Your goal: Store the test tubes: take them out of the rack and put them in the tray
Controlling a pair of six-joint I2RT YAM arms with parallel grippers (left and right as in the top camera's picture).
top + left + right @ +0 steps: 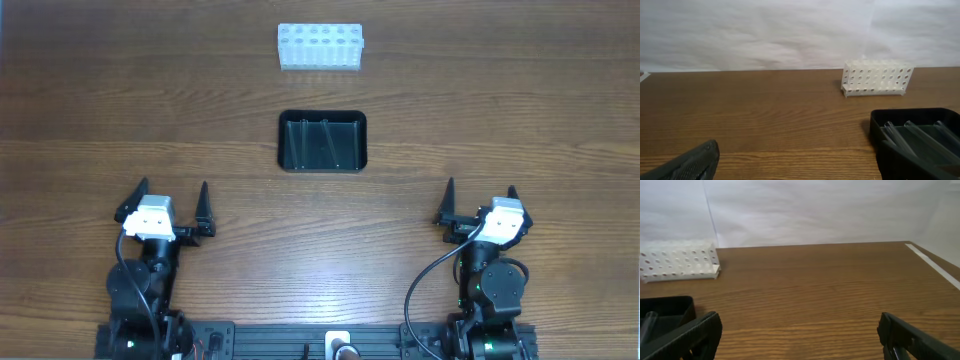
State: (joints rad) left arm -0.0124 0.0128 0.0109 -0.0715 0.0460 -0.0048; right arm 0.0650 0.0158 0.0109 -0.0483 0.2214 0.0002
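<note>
While tubes point(309, 142) lie in tray point(323, 114), left claw point(173, 185) spread wide, empty, right claw point(481, 187) likewise.

Ahead and to the right of the left gripper point(173, 186), the black rectangular plastic tray point(912, 116) is cut off by the picture's edge; the clear test tubes point(920, 134) lying in it blur together, perhaps three; one dark finger point(690, 335) of the right gripper point(799, 330) hides the tray's near corner; farther ahead, the white perforated plastic rack point(679, 262) is clipped at one end, its holes too small to tell filled from empty.
</note>
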